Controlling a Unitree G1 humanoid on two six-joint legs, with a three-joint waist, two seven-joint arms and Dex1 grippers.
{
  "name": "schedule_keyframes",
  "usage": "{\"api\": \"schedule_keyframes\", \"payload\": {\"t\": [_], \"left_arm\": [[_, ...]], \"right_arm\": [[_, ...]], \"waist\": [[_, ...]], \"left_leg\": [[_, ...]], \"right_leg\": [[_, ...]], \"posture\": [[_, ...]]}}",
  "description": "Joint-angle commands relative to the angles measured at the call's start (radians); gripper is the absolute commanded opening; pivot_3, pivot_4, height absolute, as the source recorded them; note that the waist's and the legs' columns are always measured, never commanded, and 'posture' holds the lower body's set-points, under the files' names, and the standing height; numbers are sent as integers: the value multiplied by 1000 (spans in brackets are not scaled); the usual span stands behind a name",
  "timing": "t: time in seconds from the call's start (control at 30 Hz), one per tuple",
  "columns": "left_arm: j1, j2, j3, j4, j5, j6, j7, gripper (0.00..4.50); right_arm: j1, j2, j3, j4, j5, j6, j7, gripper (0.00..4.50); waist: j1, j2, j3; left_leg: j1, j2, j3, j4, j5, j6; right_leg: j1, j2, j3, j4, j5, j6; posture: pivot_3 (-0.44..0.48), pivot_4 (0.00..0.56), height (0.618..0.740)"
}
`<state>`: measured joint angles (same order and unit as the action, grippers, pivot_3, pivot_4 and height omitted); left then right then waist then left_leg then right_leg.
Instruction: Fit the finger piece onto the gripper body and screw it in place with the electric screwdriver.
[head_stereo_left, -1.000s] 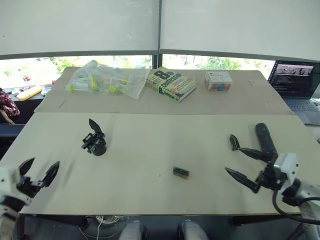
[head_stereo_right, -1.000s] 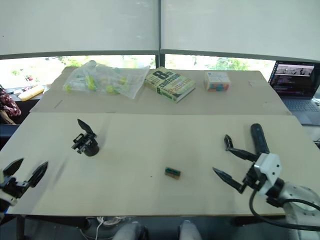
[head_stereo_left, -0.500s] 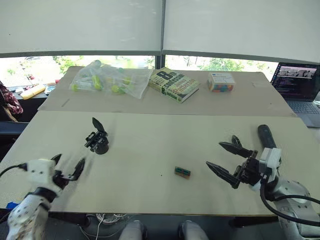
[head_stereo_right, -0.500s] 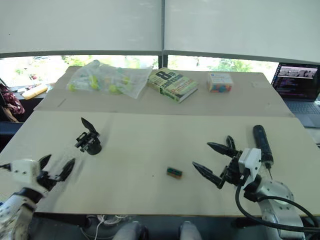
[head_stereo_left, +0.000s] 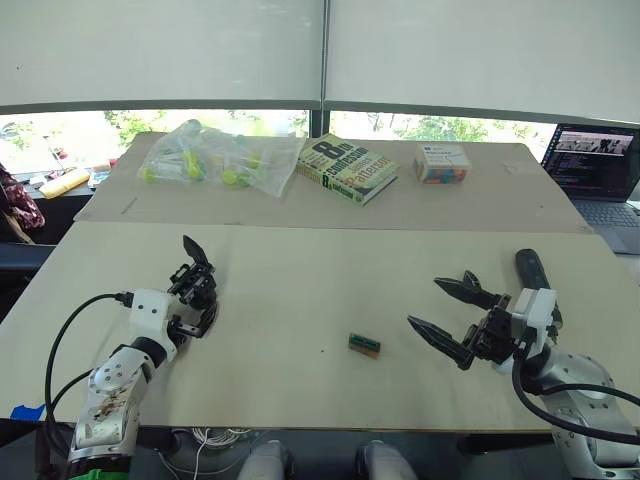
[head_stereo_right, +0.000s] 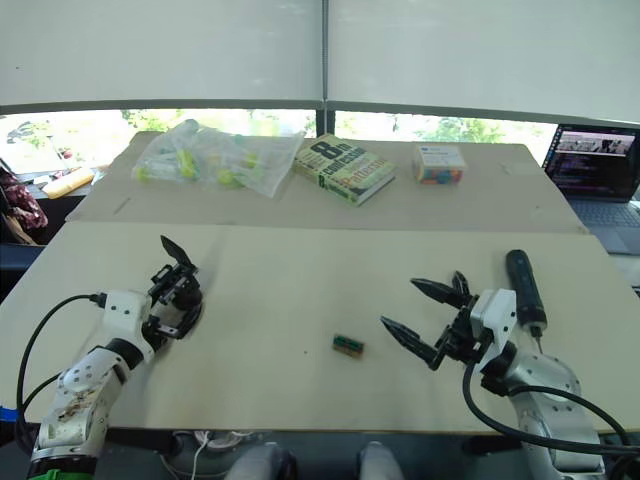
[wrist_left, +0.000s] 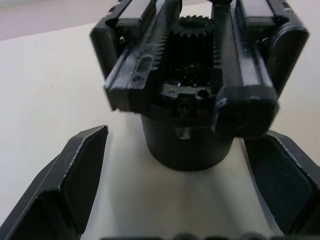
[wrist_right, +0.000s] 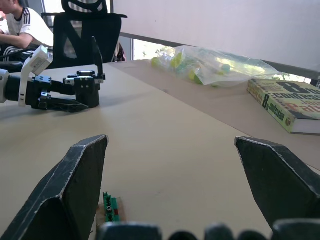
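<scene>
Two pincers: both spread wide over the broad pale tabletop (head_stereo_left: 320, 280), neither holding anything.
Tabletop clutter: a yellow-and-black paperback book (head_stereo_left: 348, 168) and a clear plastic bag of yellow-green items (head_stereo_left: 215, 160) lie at the far edge.
Left pincer (head_stereo_left: 190, 318): black fingers straddle the round base of the black, linkage-filled gripper body (head_stereo_left: 196, 290), not yet closed on it.
Right pincer (head_stereo_left: 452, 315): hovers well above the table, pointing toward the small green-and-brown block (head_stereo_left: 363, 344).
Electric screwdriver (head_stereo_right: 523, 289): thick black cylinder lying just behind the right wrist, untouched.
Finger piece: a small black wedge (head_stereo_right: 459, 286) appears just behind the right pincer, hard to tell apart.
Risk: closing off-centre could topple the upright gripper body; the right arm could knock the screwdriver rolling.
</scene>
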<state>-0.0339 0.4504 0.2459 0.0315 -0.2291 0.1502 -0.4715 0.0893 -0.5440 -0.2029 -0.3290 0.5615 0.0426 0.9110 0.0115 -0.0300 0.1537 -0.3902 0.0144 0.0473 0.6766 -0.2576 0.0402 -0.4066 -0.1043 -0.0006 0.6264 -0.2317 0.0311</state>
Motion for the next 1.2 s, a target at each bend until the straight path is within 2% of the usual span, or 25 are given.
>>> {"api": "schedule_keyframes", "payload": {"t": [0.03, 0.17, 0.27, 0.37, 0.6, 0.77, 0.83, 1.03, 1.2], "left_arm": [[-42, -1, -20, 29, 25, -45, 3, 4500], [-79, -9, -42, 84, 58, -56, 30, 4500], [-77, -18, -48, 95, 61, -60, 30, 3703], [-68, -25, -50, 86, 54, -76, 19, 2374], [-114, -66, -79, -22, 8, -129, -27, 2378], [-230, -125, -218, -100, 53, -18, -14, 2378], [-269, -151, -271, -89, 76, 9, -10, 2378], [-364, -250, -413, 32, 167, 7, 11, 2378], [-376, -272, -437, 71, 192, 10, 17, 2378]], "right_arm": [[-1, -10, -8, -44, -2, -4, -8, 4480], [5, -10, -5, -48, -6, -4, -6, 4480], [7, -11, -8, -52, -8, -2, -8, 4500], [9, -14, -13, -52, -8, -2, -9, 4500], [33, -25, -26, -55, -11, -9, 0, 4500], [105, -110, -98, -48, 38, 2, 89, 4500], [125, -136, -122, -30, 42, -5, 116, 4500], [136, -135, -146, -7, 17, -27, 116, 4500], [170, -126, -169, -24, 9, -38, 104, 4500]], "waist": [[1, 0, 0], [1, 0, 0], [1, 1, 0], [1, 1, 0], [8, 0, 0], [29, 0, 0], [30, 0, 0], [15, 0, 0], [9, 0, 0]], "left_leg": [[0, 0, 0, 0, 0, 0], [0, 0, 0, 0, 0, 0], [0, 0, 0, 0, 0, 0], [1, 0, 0, 0, 0, 0], [-1, -1, 0, 0, 0, 0], [-12, -2, 0, 4, 0, 1], [-17, -3, 0, 5, 1, 2], [-17, -6, 0, 4, 2, 3], [-16, -3, 0, 5, 2, 3]], "right_leg": [[0, 0, 0, 0, 0, 0], [0, 0, 0, 0, 0, 0], [0, -1, 0, 0, 0, 0], [1, -1, 0, 0, 0, 0], [0, -3, -1, -1, 0, 1], [-7, -4, -4, -1, 2, 2], [-12, 0, -5, -1, 4, 3], [-12, 7, -2, 0, 5, 5], [-13, 13, 0, 1, 5, 5]], "posture": [[0, 150, 740], [0, 150, 740], [0, 150, 740], [0, 150, 740], [0, 150, 740], [0, 150, 740], [0, 150, 740], [0, 150, 740], [0, 150, 740]]}}
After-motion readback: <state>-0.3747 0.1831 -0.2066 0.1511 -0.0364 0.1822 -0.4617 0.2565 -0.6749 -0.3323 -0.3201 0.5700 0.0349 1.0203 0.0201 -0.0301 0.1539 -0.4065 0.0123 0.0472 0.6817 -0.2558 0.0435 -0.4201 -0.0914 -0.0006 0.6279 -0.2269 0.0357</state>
